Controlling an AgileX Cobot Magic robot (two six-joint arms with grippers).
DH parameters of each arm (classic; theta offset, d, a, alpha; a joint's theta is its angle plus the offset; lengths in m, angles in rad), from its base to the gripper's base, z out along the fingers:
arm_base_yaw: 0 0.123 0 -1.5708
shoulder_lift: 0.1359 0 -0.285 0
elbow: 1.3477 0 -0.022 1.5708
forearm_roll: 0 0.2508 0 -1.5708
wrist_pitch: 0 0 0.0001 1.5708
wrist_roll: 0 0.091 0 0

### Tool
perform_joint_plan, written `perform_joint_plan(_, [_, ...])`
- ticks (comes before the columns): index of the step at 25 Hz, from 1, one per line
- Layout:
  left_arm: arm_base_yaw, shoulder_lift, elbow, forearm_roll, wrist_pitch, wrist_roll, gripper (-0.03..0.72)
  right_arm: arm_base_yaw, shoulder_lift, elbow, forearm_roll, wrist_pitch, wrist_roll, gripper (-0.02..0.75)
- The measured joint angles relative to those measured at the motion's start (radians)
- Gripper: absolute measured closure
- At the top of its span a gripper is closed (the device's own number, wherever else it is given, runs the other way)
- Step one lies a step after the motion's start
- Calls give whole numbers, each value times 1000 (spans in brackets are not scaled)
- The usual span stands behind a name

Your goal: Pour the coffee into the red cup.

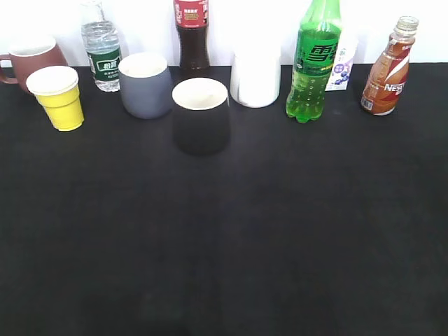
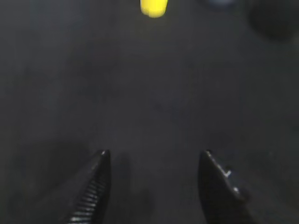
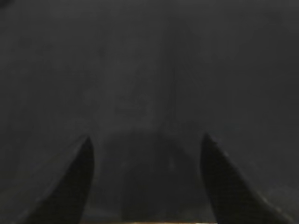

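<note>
The coffee bottle (image 1: 387,72), curvy with an orange-brown and white label and a pale cap, stands upright at the far right back of the black table. The red cup (image 1: 33,60), a brownish-red mug with a cream inside, stands at the far left back, partly behind the yellow paper cup (image 1: 59,97). Neither arm shows in the exterior view. My left gripper (image 2: 154,154) is open and empty over bare black cloth. My right gripper (image 3: 145,140) is open and empty over bare black cloth.
Along the back stand a water bottle (image 1: 102,49), a grey mug (image 1: 145,85), a dark cola bottle (image 1: 192,35), a black cup (image 1: 201,115), a white cup (image 1: 255,77), a green soda bottle (image 1: 313,63) and a small carton (image 1: 341,66). The yellow cup shows in the left wrist view (image 2: 153,7).
</note>
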State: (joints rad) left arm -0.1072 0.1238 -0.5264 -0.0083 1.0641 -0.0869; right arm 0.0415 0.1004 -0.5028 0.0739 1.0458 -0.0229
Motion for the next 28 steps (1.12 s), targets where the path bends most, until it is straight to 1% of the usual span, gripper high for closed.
perform_joint_plan(2, [23,-75,0,0,0,0,238,-22,-64,0,0,0,0,183])
perform_joint_plan(5, [96,-131,0,0,-1,0,238,-24,-108,0,1,-1,0,183])
perform_joint_plan(8, [116,-131,3,0,-1,0,238,-24,-109,0,1,-2,0,183])
perform_joint_plan(28, [118,-131,3,-1,-1,0,238,-25,-109,0,1,-3,0,183])
